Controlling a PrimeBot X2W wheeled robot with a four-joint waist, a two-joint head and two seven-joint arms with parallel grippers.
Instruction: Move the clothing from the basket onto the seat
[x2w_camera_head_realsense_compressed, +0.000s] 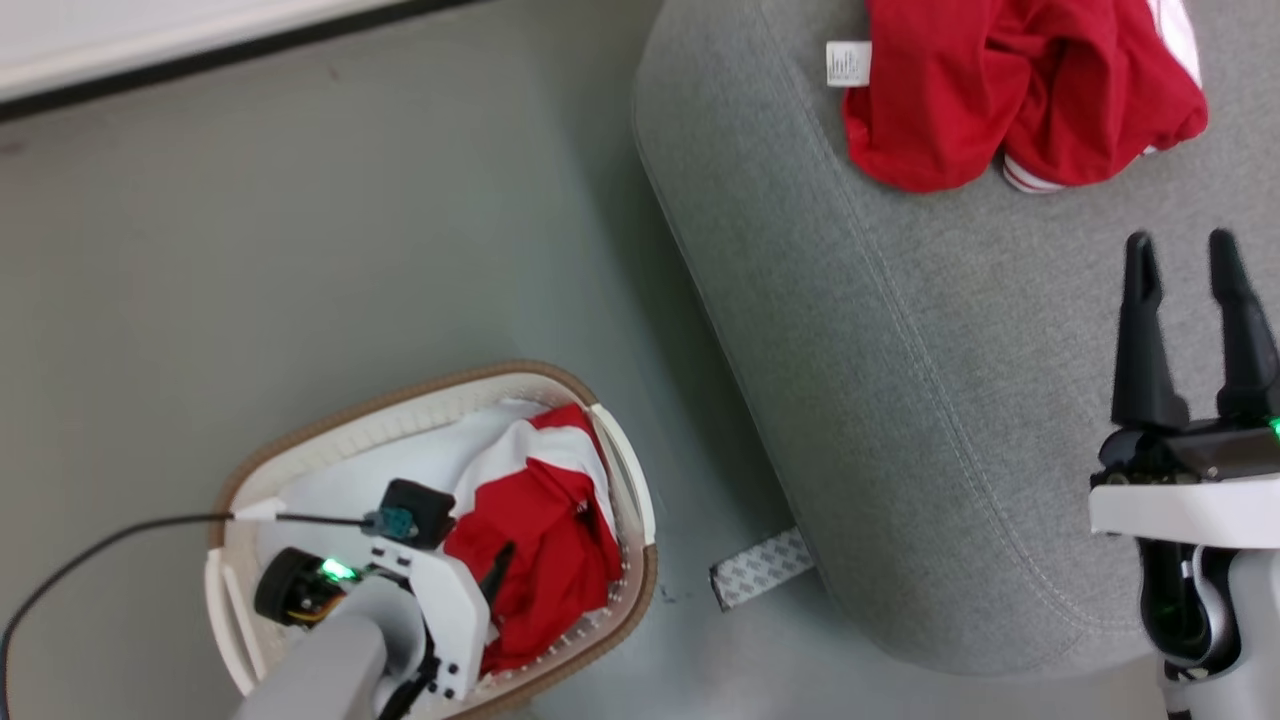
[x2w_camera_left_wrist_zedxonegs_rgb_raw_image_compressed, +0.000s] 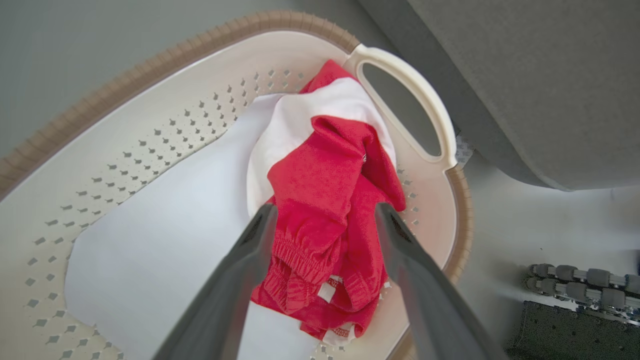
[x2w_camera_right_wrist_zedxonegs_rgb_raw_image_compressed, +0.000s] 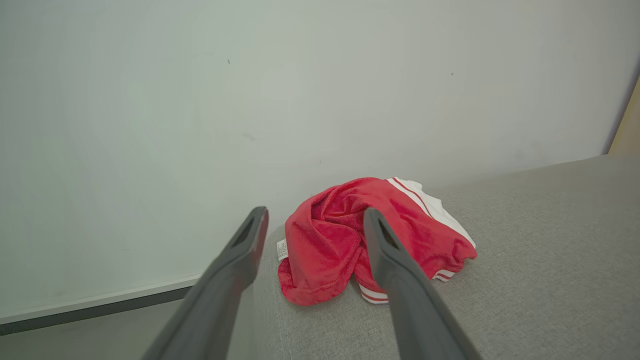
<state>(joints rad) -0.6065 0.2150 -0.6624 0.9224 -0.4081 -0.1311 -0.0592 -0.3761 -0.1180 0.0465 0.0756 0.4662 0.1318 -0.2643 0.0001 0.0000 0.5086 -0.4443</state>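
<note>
The left gripper, spread, hangs over crumpled red-and-white clothing in the oval cream perforated basket; the right gripper, spread, hovers over the grey fabric seat.

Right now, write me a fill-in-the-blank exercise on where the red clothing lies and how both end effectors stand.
The tagged red garment lies on the ____.
The second red garment lies in the basket on a pale ____.
The left end effector hangs over it with jaws ____.
The right end effector grips ____.
Missing: seat; sheet; open; nothing.
</note>
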